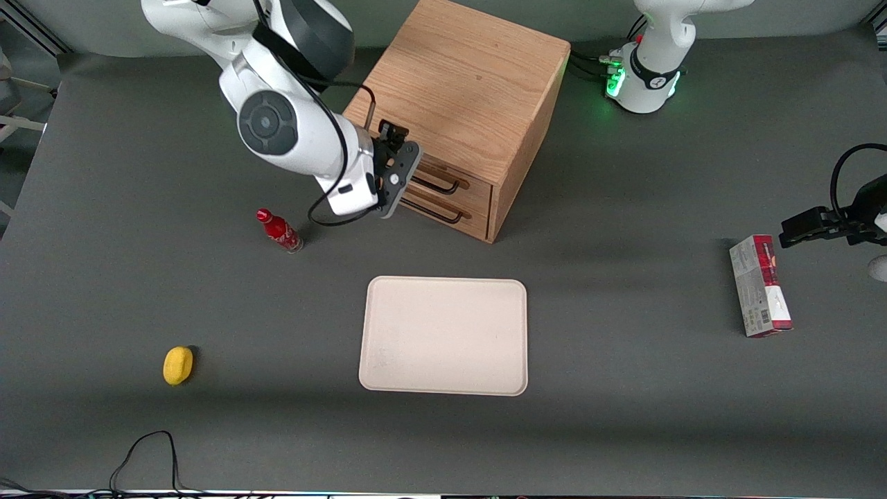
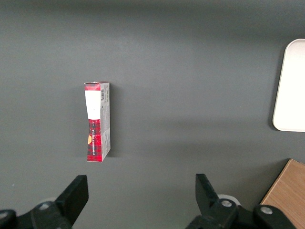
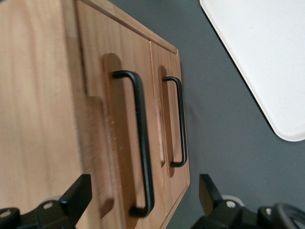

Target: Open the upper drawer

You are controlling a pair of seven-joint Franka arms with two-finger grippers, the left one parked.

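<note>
Front view: the cabinet (image 1: 461, 104) stands on the table (image 1: 624, 277), farther from the camera than the tray (image 1: 443, 336). Its 2 drawers face the tray at a slant, and both look shut — flush with the cabinet's face. The upper drawer (image 1: 454, 181) lies just under the cabinet's top, with the lower drawer (image 1: 443, 208) beneath it. The gripper (image 1: 389, 166) hangs in front of the drawers at the working arm's end of the handles, near the upper one but not on it, as far as this angle shows. A red bottle (image 1: 278, 231) and a yellow object (image 1: 177, 364) lie toward the working arm's end of the table, a box (image 1: 759, 285) toward the parked arm's.

Left wrist view: only the box (image 2: 97, 121), a tray corner (image 2: 290, 86) and a cabinet corner (image 2: 288, 195) — nothing of the task.

Right wrist view: the upper drawer (image 3: 119, 119) and its handle (image 3: 140, 143) fill the frame close up, with the lower handle (image 3: 180, 121) beside it. The fingers (image 3: 76, 193) are spread wide and hold nothing; the upper handle runs between them but is not yet gripped.

So this is the approach step. Next, I judge, the gripper must advance until the bar sits between the fingers, close on it, then pull straight out along the drawer's travel.
</note>
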